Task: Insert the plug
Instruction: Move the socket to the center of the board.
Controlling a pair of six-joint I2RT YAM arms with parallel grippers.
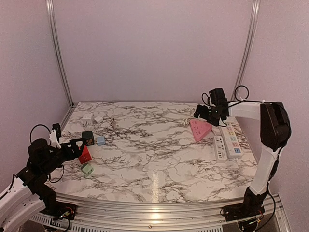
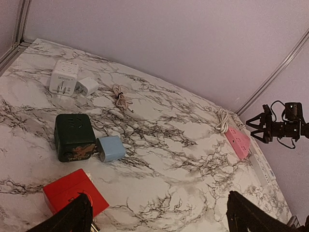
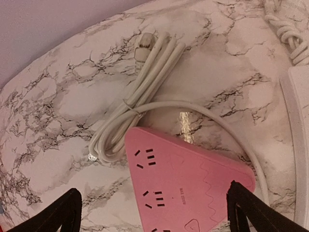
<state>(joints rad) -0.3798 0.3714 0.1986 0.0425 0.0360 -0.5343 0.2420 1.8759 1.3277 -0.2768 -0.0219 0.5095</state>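
A light-blue plug [image 2: 111, 148] [image 1: 100, 140] lies on the marble table, touching the side of a dark green socket cube [image 2: 74, 137] [image 1: 87, 137]. A red socket cube [image 2: 72, 195] [image 1: 85, 154] sits just in front of them. My left gripper [image 2: 159, 222] [image 1: 78, 144] hovers open over the table by the red cube, nothing between its fingers. At the far right, my right gripper [image 3: 154, 217] [image 1: 203, 115] stands open above a pink triangular power strip [image 3: 188, 183] [image 1: 200, 129], holding nothing.
A white socket cube [image 2: 64, 77], a small white plug [image 2: 87, 86] and a coiled cable [image 2: 123, 96] lie at the back left. A small green adapter [image 1: 87, 169] sits near the front left. Two white power strips [image 1: 227, 144] and a bundled white cord [image 3: 140, 106] lie by the pink strip.
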